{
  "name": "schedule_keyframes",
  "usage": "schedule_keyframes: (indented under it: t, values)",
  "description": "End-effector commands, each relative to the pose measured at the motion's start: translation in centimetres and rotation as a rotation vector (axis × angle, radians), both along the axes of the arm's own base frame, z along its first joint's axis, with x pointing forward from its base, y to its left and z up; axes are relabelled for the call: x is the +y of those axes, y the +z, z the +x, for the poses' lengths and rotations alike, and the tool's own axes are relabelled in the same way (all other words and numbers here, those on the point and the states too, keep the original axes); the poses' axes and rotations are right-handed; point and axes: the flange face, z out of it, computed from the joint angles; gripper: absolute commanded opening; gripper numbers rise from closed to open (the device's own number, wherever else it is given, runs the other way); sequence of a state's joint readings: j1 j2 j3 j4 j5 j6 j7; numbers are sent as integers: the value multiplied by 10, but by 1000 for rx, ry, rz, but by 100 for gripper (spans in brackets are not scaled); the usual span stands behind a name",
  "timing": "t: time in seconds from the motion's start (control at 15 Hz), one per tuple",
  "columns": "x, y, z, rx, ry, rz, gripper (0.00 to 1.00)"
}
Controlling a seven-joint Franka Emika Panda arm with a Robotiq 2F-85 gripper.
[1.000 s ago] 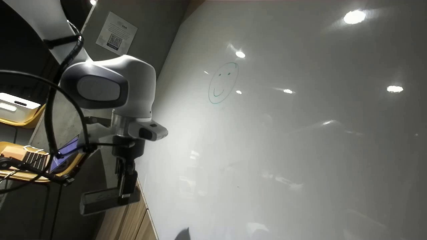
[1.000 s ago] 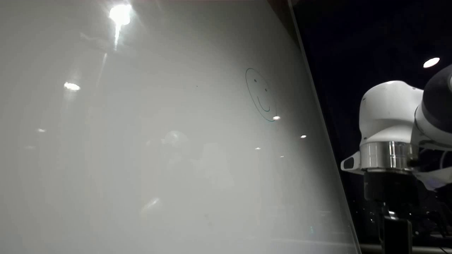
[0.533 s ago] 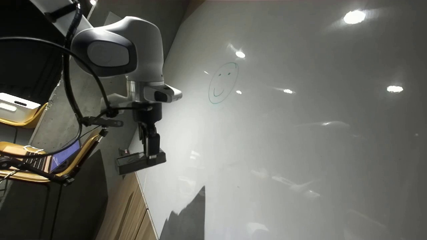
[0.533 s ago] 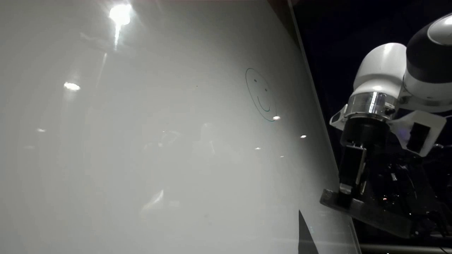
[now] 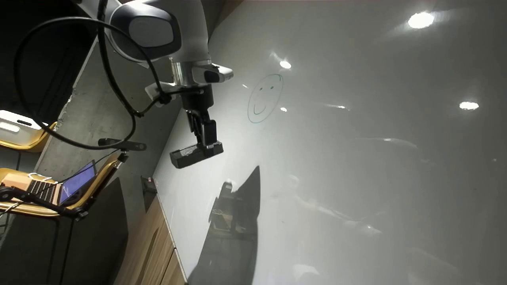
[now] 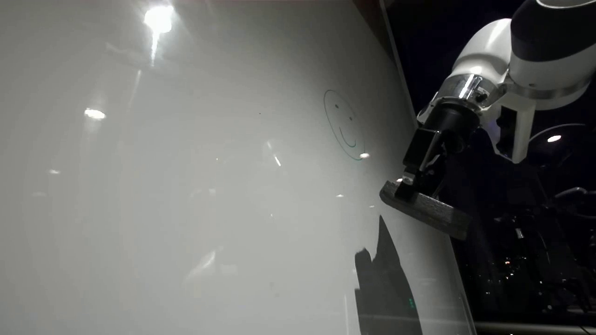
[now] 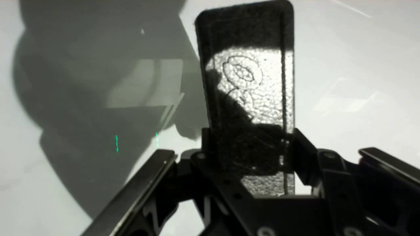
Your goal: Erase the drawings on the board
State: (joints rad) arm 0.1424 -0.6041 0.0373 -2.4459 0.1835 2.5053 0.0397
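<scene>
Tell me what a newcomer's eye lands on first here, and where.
Probably the big dark block in the upper middle of the wrist view, gripped by the tool. Next, in an exterior view, likely the thin-lined green smiley face toward the upper left of the glossy white board. The jagged dark shadow low on the board there may also pull the eye.
</scene>
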Motion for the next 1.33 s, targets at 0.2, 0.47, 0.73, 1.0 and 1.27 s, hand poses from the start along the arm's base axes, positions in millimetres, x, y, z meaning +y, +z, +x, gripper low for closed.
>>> schedule_keyframes:
  t: [0.2, 0.47, 0.73, 1.0, 1.27]
  values:
    - [-3, 52, 15, -65, -11, 42, 32]
    - [2, 70, 25, -104, -16, 23, 32]
    - [0, 83, 38, -125, -25, 13, 32]
    - [-5, 93, 46, -141, -41, 8, 32]
    - [-5, 93, 46, -137, -46, -2, 32]
